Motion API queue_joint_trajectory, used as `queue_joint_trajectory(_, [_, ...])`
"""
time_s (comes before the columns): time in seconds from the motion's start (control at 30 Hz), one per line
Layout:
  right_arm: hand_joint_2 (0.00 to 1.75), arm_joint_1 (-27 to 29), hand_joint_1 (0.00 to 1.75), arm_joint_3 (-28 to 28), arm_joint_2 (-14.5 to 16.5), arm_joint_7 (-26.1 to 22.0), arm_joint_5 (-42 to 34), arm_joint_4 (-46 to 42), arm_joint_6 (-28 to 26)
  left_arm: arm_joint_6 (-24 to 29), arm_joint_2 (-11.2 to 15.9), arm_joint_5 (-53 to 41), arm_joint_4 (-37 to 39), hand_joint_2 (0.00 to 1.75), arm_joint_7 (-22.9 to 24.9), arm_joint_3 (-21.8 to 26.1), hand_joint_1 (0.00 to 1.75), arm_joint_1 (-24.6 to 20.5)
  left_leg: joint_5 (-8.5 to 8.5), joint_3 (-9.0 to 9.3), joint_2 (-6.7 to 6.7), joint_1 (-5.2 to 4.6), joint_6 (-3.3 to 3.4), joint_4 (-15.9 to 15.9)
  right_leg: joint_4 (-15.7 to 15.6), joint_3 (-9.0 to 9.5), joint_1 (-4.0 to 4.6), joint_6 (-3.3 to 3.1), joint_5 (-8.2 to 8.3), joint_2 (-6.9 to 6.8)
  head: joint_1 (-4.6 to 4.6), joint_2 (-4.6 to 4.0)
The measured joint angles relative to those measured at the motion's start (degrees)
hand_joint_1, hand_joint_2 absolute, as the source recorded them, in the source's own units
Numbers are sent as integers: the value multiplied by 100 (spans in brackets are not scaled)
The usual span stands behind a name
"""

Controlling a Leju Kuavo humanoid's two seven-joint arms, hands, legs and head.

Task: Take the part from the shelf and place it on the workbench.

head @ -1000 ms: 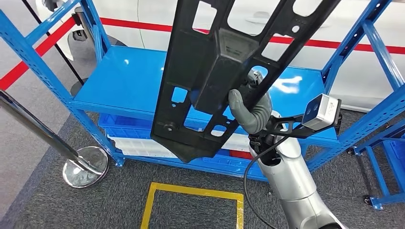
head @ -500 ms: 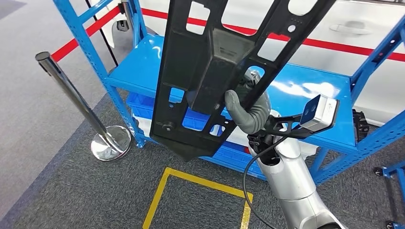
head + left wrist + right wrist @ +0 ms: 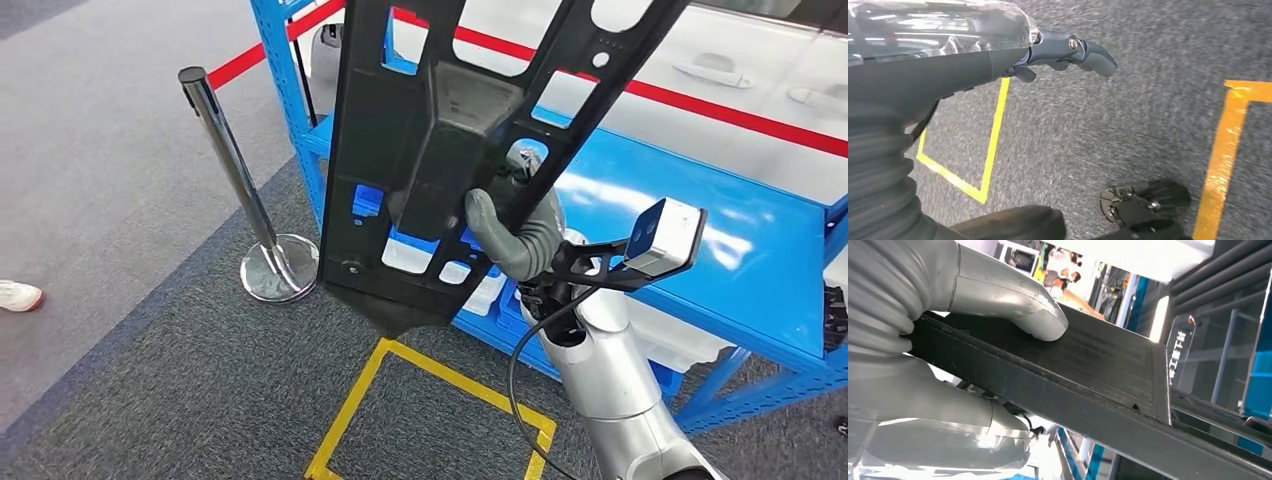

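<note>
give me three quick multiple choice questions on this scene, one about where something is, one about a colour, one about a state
1. Where does the yellow floor marking lie?
A. on the shelf top
B. on the grey carpet in front of the shelf
C. on the stanchion base

2. What colour is the shelf?
A. blue
B. green
C. white

3. What is the right hand doing?
A. hanging empty
B. resting on the shelf
C. gripping the black part

Answers: 1 B, the head view shows it on the carpet below the shelf's front edge. 2 A, frame and top are blue. 3 C, thumb and fingers wrap the part, held up off the shelf.
</note>
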Motion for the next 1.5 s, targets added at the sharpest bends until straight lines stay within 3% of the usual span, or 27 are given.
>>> queue_joint_trajectory(0.03, [175,-5,173,0,0,0,4,-1,-1,2,-2,1,0,175,0,0,0,2,-2,-5,-77,2,-10,21,-347,173,-12,-8,215,45,1,0])
queue_joint_trajectory(0.1, [175,-19,173,-1,0,-1,5,-1,-2,4,-10,3,0,175,0,0,0,-5,-7,-45,-223,0,-52,77,-1073,517,-38,-24,509,283,0,0])
queue_joint_trajectory(0.17, [175,-22,173,-1,0,-3,17,5,-1,8,-15,7,0,175,0,0,0,-8,11,-119,-342,12,-124,108,-1344,616,-36,-37,540,432,-1,0])
queue_joint_trajectory(0.23, [175,-39,173,0,2,-19,34,27,8,14,-15,13,0,175,4,1,0,9,31,-175,-408,31,-196,110,-1382,610,-32,-82,560,327,-1,0])
queue_joint_trajectory(0.3, [175,-77,173,4,5,-59,43,56,21,21,-13,19,0,175,10,2,0,26,-100,-285,-219,20,-242,301,-1435,623,-45,-162,594,182,-1,0])
queue_joint_trajectory(0.37, [175,-104,173,7,5,-97,44,81,28,26,-12,19,0,175,11,2,0,25,-433,-569,60,17,-272,924,-1462,629,-32,-217,604,21,-2,0])
queue_joint_trajectory(0.43, [175,-110,173,7,4,-107,43,111,29,26,-12,16,0,175,7,2,0,19,-689,-865,157,32,-299,1598,-1459,626,-9,-232,599,-146,-2,0])
queue_joint_trajectory(0.47, [175,-110,173,9,4,-105,43,126,30,26,-12,15,0,175,6,2,0,18,-683,-899,179,37,-308,1701,-1457,626,-3,-234,595,-227,-2,0])
queue_joint_trajectory(0.5, [175,-111,173,10,4,-105,43,138,30,26,-12,14,0,175,7,2,0,19,-577,-820,203,39,-312,1577,-1453,627,-1,-231,590,-302,-2,0])
queue_joint_trajectory(0.57, [175,-117,173,13,4,-105,43,146,31,27,-11,13,0,175,13,2,0,33,-242,-424,346,34,-299,837,-1441,638,4,-209,571,-430,-2,0])
queue_joint_trajectory(0.63, [175,-128,173,13,4,-107,43,148,30,29,-10,12,0,175,15,2,0,39,-70,-123,523,-15,-243,232,-1421,635,32,-164,555,-530,-1,0])
queue_joint_trajectory(0.67, [175,-132,173,15,4,-108,43,151,29,30,-10,11,0,175,15,2,0,39,-66,-84,562,-41,-209,123,-1418,633,46,-137,554,-579,-1,0])
queue_joint_trajectory(0.73, [175,-139,173,20,5,-108,43,156,27,31,-9,9,0,175,18,3,0,50,-43,-102,468,-60,-140,103,-1427,642,56,-81,557,-679,-1,0])
queue_joint_trajectory(0.77, [175,-141,173,22,5,-110,43,158,25,31,-8,9,0,175,21,3,0,59,-21,-99,408,-53,-103,79,-1407,645,42,-49,530,-655,0,0])
queue_joint_trajectory(0.83, [175,-145,173,20,4,-125,43,158,20,36,-8,10,0,175,26,4,0,59,28,-88,305,-28,-27,27,-1112,528,8,1,321,-408,0,0])
queue_joint_trajectory(0.9, [175,-129,173,18,3,-147,43,164,16,40,-8,14,0,175,26,4,0,41,54,-99,199,-21,16,16,-391,192,-12,26,-45,-115,1,0])
queue_joint_trajectory(0.97, [175,-99,173,17,2,-164,43,178,13,42,-7,22,0,175,26,6,0,37,62,-113,65,-26,26,29,191,-101,-13,39,-210,-35,1,0])
queue_joint_trajectory(1.0, [175,-88,173,17,2,-172,43,183,13,43,-7,26,0,175,26,7,0,40,63,-116,-8,-29,26,42,189,-109,-14,36,-127,-23,1,0])
queue_joint_trajectory(1.03, [175,-83,173,17,2,-177,43,186,13,43,-7,28,0,175,26,8,0,42,61,-117,-85,-29,21,59,-43,-6,-17,26,57,4,1,0])
queue_joint_trajectory(1.07, [175,-83,173,17,2,-181,43,187,13,44,-8,30,0,175,26,9,0,42,56,-119,-161,-27,12,77,-429,173,-23,10,283,81,1,0])
queue_joint_trajectory(1.13, [175,-85,173,17,2,-190,43,186,10,45,-16,29,0,175,27,9,0,35,51,-154,-302,-29,-35,119,-1121,486,-41,-22,544,347,0,0])
queue_joint_trajectory(1.2, [175,-80,173,18,3,-198,47,184,7,50,-21,28,0,175,27,9,0,34,68,-211,-423,-9,-110,130,-1339,567,-33,-45,552,468,-1,0])
queue_joint_trajectory(1.27, [175,-83,173,20,5,-202,56,177,3,55,-17,28,0,175,27,9,0,39,88,-257,-500,6,-184,118,-1390,577,-43,-94,578,338,-1,0])
queue_joint_trajectory(1.33, [175,-88,173,22,17,-202,75,163,-4,57,-13,21,0,175,30,9,0,37,-60,-364,-267,-13,-252,320,-1454,608,-64,-168,609,179,-1,0])
queue_joint_trajectory(1.4, [175,-82,173,23,25,-199,94,145,-30,55,-13,10,0,175,33,9,0,26,-419,-644,72,-1,-319,960,-1476,625,-41,-220,610,11,-2,0])
queue_joint_trajectory(1.47, [175,-67,173,25,25,-188,102,136,-61,51,-12,3,0,175,37,9,0,13,-649,-921,175,35,-374,1577,-1469,629,-22,-234,595,-162,-1,0])
queue_joint_trajectory(1.5, [175,-60,173,27,26,-180,103,134,-72,49,-12,-1,0,175,39,9,0,10,-614,-934,196,50,-394,1623,-1465,632,-20,-230,585,-242,-2,0])
